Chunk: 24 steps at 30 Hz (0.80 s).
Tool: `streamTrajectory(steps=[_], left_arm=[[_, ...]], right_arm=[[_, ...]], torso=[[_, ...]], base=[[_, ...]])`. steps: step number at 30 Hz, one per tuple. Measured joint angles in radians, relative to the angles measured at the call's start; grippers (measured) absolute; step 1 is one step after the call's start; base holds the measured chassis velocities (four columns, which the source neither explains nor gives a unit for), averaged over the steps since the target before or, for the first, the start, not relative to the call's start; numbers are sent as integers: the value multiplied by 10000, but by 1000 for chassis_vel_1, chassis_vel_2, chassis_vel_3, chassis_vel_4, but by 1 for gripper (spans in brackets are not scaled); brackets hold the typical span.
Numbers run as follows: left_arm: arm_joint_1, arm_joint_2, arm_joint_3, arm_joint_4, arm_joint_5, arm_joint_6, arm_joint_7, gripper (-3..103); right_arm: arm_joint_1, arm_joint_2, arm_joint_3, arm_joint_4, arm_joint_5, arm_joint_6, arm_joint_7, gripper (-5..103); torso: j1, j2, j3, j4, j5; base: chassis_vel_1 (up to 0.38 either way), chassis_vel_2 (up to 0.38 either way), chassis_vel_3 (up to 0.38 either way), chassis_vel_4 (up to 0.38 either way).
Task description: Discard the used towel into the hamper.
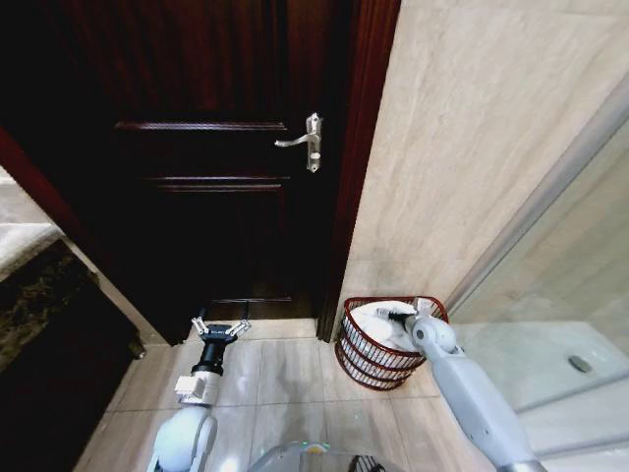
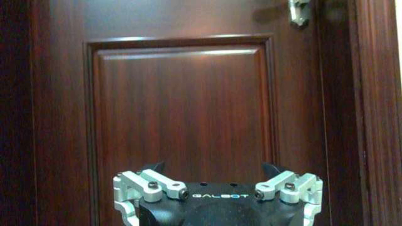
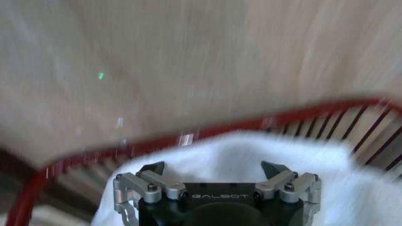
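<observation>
On my far left a dark stone-topped counter [image 1: 39, 295] runs out of the head view, its near end cut off by the edge. Next comes my left gripper [image 1: 220, 327], low over the tiled floor [image 1: 285, 383] in front of the dark wooden door [image 1: 216, 147]. Its fingers [image 1: 239, 325] are spread wide and hold nothing. From my left wrist I see just the two dark fingertips [image 2: 154, 167] standing apart against the door panel [image 2: 182, 108], and the bottom of the lever handle [image 2: 299, 12] clipped at the frame edge.

Further right the silver lever handle [image 1: 305, 141] sits on the door, pointing toward my left. Past the door frame, the hamper [image 1: 366, 354] stands upright on the floor against the beige wall [image 1: 472, 147], its open mouth facing up and its long axis vertical, narrowing a little toward the base. The white towel [image 1: 378, 324] lies inside, heaped up to the rim.

My right gripper [image 1: 397, 316] is just over the hamper's mouth, above the towel. From the right wrist, its fingertips [image 3: 152, 168] stand wide apart with only towel [image 3: 251, 150] behind them; I cannot tell whether they touch the cloth. The red rim [image 3: 207, 129] curves around, blurred, and the hamper's base is hidden there.

At my far right the glass shower panel [image 1: 550, 265] and a floor drain [image 1: 580, 364] show.
</observation>
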Motion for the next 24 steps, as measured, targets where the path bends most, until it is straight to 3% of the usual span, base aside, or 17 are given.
streamTrajectory(steps=[1,3,8,9,24], left_arm=[[-28,27,-4,12,-8,-7,-4,100],[-59,50,9,33,-38,-6,0,100],[-152,98,-14,25,-127,67,15,100],[-180,99,-24,20,-149,106,17,100],[-324,11,-41,-128,-111,473,161,100]], right_arm=[[-24,-22,-70,54,64,-87,74,100],[-8,-38,-134,56,72,-274,151,100],[163,-76,-319,-189,227,-357,336,100],[165,-113,-349,-233,230,-357,304,100],[-638,114,-521,-821,-33,-349,-242,100]], torso=[[-2,2,0,-1,54],[0,2,1,-5,30],[-3,5,0,-2,42],[-3,5,-2,-2,26],[-3,8,-3,-3,33]], base=[[0,0,0,0],[0,0,0,0],[0,0,0,0],[0,0,0,0],[0,0,0,0]])
